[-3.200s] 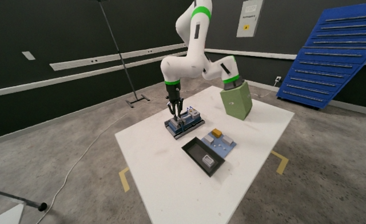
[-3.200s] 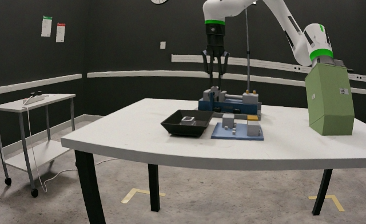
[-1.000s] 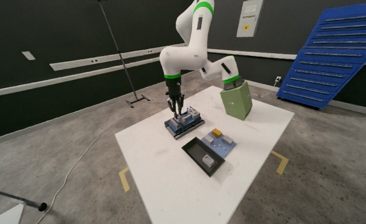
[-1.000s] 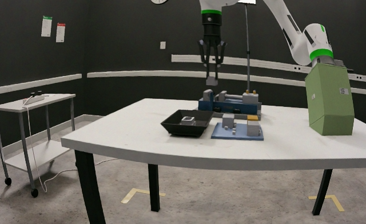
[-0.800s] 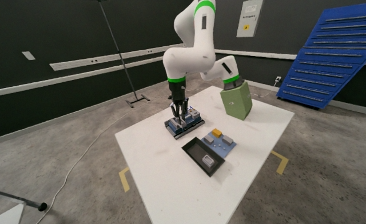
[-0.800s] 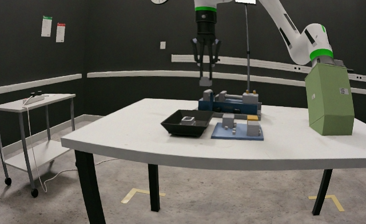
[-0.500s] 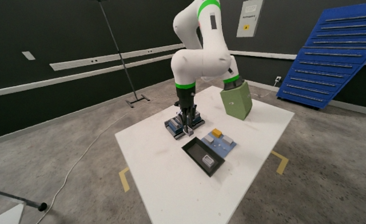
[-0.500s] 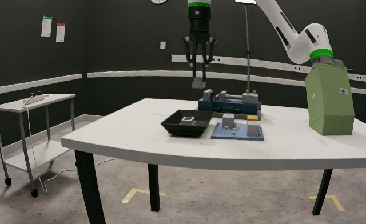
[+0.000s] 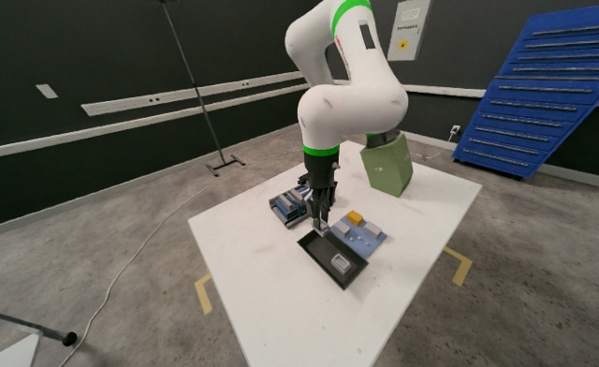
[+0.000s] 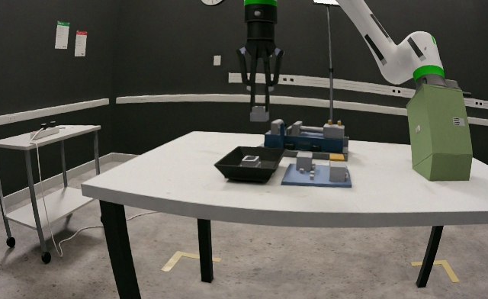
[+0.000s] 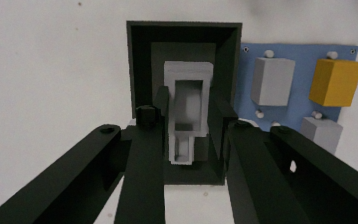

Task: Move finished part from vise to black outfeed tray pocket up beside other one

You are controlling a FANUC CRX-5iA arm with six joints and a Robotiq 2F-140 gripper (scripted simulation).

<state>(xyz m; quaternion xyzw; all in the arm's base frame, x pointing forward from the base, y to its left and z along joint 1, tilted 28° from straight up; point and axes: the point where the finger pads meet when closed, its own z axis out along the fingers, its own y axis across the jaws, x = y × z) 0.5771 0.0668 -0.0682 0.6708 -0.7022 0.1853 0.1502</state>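
Note:
My gripper (image 9: 321,227) (image 10: 259,110) (image 11: 187,102) is shut on the finished part (image 9: 321,230) (image 10: 259,114) (image 11: 187,71), a grey block with its pocket facing up. It holds the part in the air over the far end of the black outfeed tray (image 9: 317,250) (image 10: 245,173) (image 11: 140,60). A second pocketed part (image 9: 341,263) (image 10: 250,161) (image 11: 182,151) lies flat in the tray's near end. The blue vise (image 9: 284,209) (image 10: 306,140) stands behind the tray with nothing between its jaws.
A blue plate (image 9: 369,246) (image 10: 319,180) (image 11: 300,62) beside the tray carries two upright plain grey blocks (image 9: 342,227) (image 9: 372,229) (image 10: 303,160) (image 10: 338,171) (image 11: 272,80) (image 11: 321,132) and a yellow block (image 9: 355,217) (image 10: 336,156) (image 11: 336,82). The arm's green base box (image 9: 387,166) (image 10: 440,133) stands at the back of the white table (image 9: 264,281).

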